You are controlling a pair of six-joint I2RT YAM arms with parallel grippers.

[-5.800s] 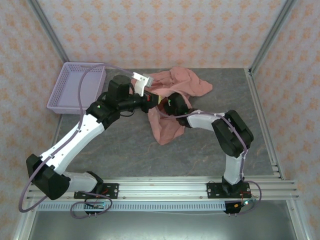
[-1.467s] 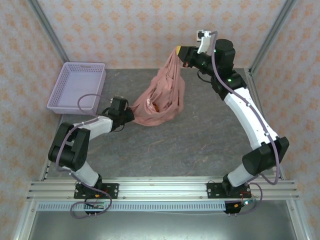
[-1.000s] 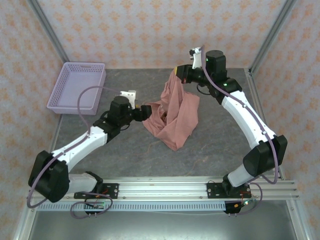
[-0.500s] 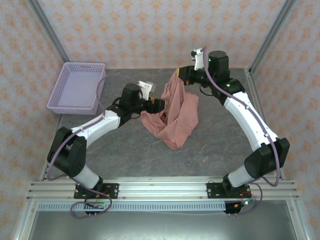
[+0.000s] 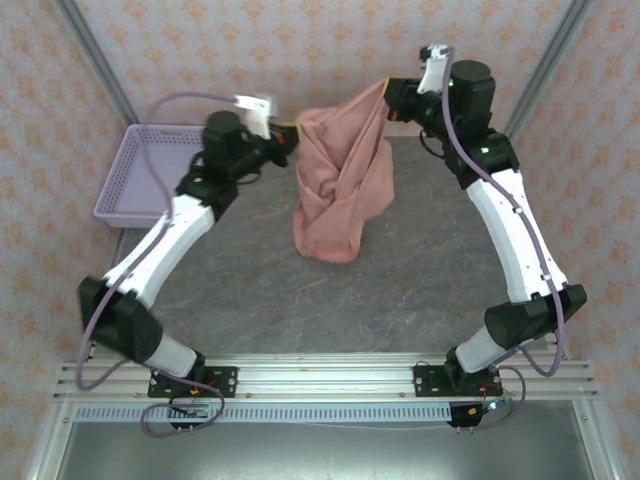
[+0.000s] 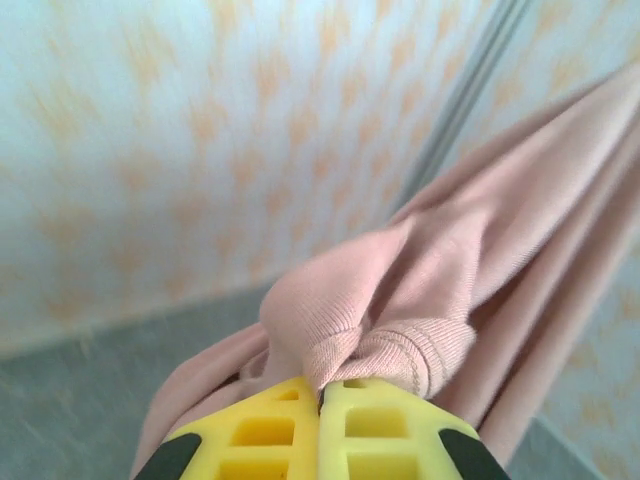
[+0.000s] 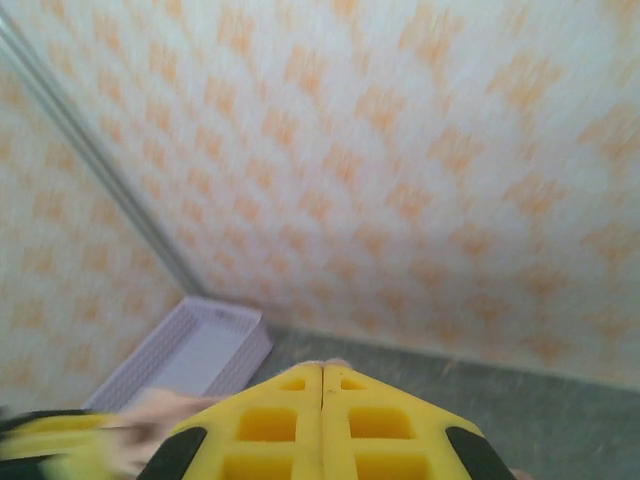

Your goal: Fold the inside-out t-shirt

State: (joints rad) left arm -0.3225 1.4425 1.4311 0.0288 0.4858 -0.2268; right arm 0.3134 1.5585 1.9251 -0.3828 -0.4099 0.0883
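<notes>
Pinching a bunched fold of the inside-out t-shirt [image 6: 400, 300], the left gripper [image 6: 320, 392] has its yellow jaws pressed together on the cloth. The right gripper [image 7: 322, 372] is clamped likewise, with a sliver of pink fabric at its tips. From above, both grippers are raised high and the shirt hangs between them in a twisted drape, its lower end reaching toward the grey table [image 5: 250, 290]. A lavender basket [image 5: 140, 175] sits at the far left.
</notes>
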